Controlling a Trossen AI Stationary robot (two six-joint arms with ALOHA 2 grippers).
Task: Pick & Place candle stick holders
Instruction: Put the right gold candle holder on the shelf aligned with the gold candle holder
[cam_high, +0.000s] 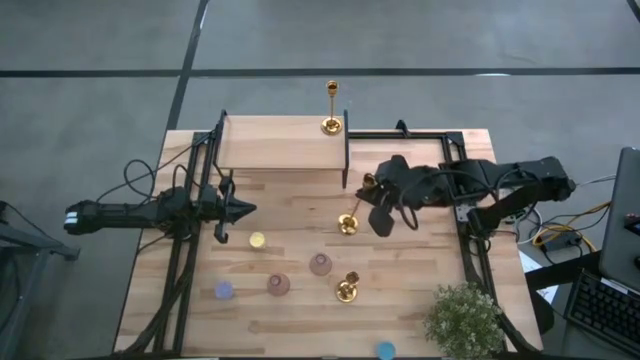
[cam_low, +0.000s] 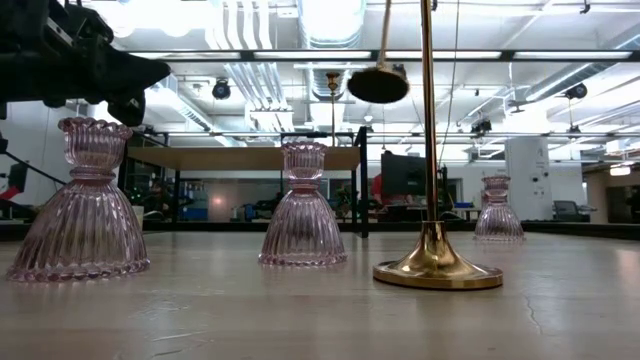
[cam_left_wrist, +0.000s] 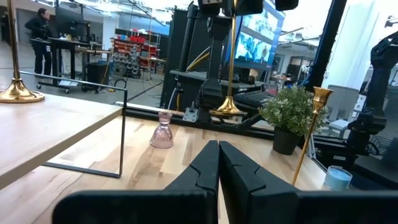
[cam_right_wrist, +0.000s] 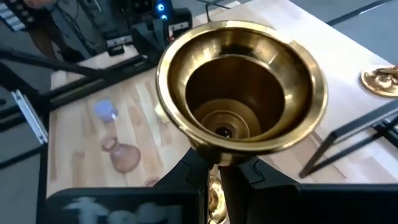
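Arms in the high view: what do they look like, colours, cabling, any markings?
Both arms are matte black. The left arm is slim, with a white band near its outer end and black cables looping beside it. The right arm is bulkier, with black cables draped around it. Left gripper fingers taper to a point; right gripper fingers are blocky.

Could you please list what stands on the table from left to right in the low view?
Large pink glass holder → middle pink glass holder → gold candle stick holder → small far pink glass holder.
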